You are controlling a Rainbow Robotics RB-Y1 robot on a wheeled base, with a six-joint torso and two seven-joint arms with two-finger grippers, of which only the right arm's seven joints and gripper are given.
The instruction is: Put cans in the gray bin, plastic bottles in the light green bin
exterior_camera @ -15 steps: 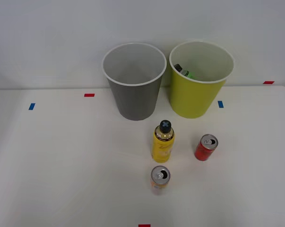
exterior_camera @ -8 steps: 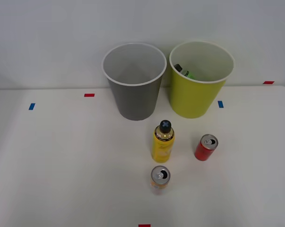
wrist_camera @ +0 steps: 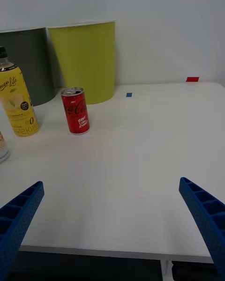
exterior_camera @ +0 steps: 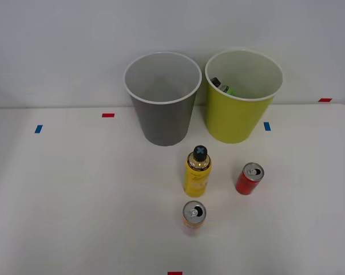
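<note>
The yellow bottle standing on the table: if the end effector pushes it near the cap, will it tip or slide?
The yellow bottle would probably tip: it stands tall and narrow. It looks rigid enough to grip, though its smooth, rounded body may slip.

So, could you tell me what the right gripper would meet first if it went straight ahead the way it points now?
Probably nothing soon: the open right gripper points across bare table toward the back wall. The red can stands off to one side of that line, though depth is hard to judge.

Red (exterior_camera: 107,115) and blue tape marks (exterior_camera: 38,129) dot the white table (exterior_camera: 75,195).
</note>
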